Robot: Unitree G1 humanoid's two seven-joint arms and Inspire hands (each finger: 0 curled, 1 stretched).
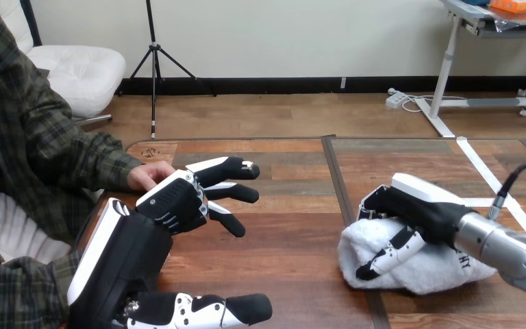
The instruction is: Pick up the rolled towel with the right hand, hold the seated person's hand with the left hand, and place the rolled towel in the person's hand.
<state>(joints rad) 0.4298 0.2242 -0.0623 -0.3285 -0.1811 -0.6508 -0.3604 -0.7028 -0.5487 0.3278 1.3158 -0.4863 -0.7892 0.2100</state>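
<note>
Closest to me is the left hand [171,202], its fingers straight and spread, holding nothing. Just behind it lies the person's hand [148,175]; I cannot tell if they touch. On the right, the right hand [418,205] has its fingers curled around the towel [438,271], which rests on the table [294,240].

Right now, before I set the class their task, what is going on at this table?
The robot's right hand lies over the rolled towel with its fingers curled round it; the towel rests on the wooden table. The left hand is raised with straight fingers beside the person's hand, which rests at the table's left edge. The left hand holds nothing; I cannot tell whether the two touch.
</note>
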